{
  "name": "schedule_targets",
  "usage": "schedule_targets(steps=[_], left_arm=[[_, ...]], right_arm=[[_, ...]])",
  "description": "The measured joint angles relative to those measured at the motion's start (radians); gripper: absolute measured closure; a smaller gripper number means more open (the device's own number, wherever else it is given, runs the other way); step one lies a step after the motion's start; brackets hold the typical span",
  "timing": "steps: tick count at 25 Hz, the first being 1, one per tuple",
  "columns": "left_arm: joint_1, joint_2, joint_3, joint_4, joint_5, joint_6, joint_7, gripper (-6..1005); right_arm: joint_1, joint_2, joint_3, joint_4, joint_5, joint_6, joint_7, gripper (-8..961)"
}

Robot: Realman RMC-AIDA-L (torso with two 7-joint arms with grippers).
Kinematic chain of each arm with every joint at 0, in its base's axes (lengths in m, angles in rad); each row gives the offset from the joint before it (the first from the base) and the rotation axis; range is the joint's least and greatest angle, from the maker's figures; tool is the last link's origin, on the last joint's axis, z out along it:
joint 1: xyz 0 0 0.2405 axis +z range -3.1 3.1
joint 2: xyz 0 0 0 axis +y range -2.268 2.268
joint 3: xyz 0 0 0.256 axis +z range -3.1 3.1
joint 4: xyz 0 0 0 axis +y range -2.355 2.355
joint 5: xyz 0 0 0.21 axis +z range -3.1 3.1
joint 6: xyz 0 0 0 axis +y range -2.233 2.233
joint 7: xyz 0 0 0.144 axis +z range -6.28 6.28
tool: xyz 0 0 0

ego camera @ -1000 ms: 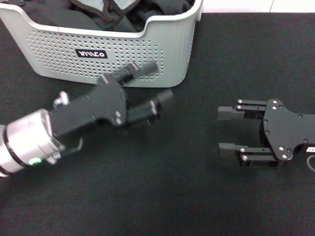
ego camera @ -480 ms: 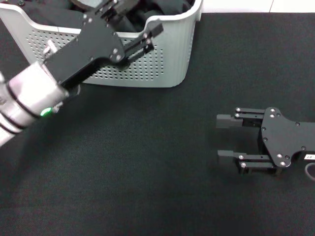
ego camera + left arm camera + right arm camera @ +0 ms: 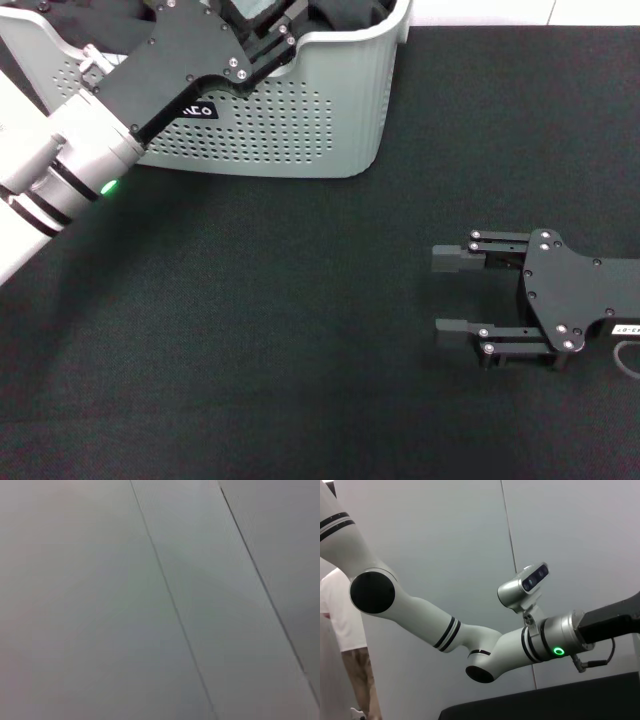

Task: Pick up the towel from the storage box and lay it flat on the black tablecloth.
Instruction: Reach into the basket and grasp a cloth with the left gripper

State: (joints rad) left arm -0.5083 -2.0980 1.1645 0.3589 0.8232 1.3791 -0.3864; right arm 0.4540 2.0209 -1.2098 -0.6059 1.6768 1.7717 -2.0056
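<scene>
I have the tablecloth [image 3: 300, 350] filling almost the whole head view, flat and black. The box [image 3: 330, 110] stands on it at the far left, logo label facing me. Inside I see dark folded cloths [image 3: 345, 15] and a patch of light grey cloth; no yellow plush shows, so the towel is either buried or hidden under my arm, and I cannot place it.

Left gripper [image 3: 265, 25] reaches over the box's near rim, held level above the contents; its fingers look parted, nothing between them as far as I can see. Right gripper [image 3: 455, 292] lies low over the tablecloth well right of the box, fingers spread and empty, idle.

Risks, as I judge them: closing on a black cloth instead of the towel; dragging a cloth out with it; the finger linkage catching the rim and tipping the box. The left wrist view shows only pale wall, so no help aiming
</scene>
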Motion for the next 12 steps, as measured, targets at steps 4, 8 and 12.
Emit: schedule_targets(steps=[4,8,12], left_arm=[[0.001,0.0,-0.001,-0.004,-0.003,-0.037,0.055,279],[0.005,-0.002,0.003,-0.011,-0.003,-0.071,0.113,283],[0.008,-0.004,0.001,-0.013,-0.01,-0.077,0.141,287]], right_arm=[[0.0,0.0,0.0,0.0,0.001,0.0,-0.002,283],[0.001,-0.001,0.001,0.0,0.007,0.001,-0.002,284],[-0.003,-0.001,0.001,0.0,0.023,0.001,-0.003,284]])
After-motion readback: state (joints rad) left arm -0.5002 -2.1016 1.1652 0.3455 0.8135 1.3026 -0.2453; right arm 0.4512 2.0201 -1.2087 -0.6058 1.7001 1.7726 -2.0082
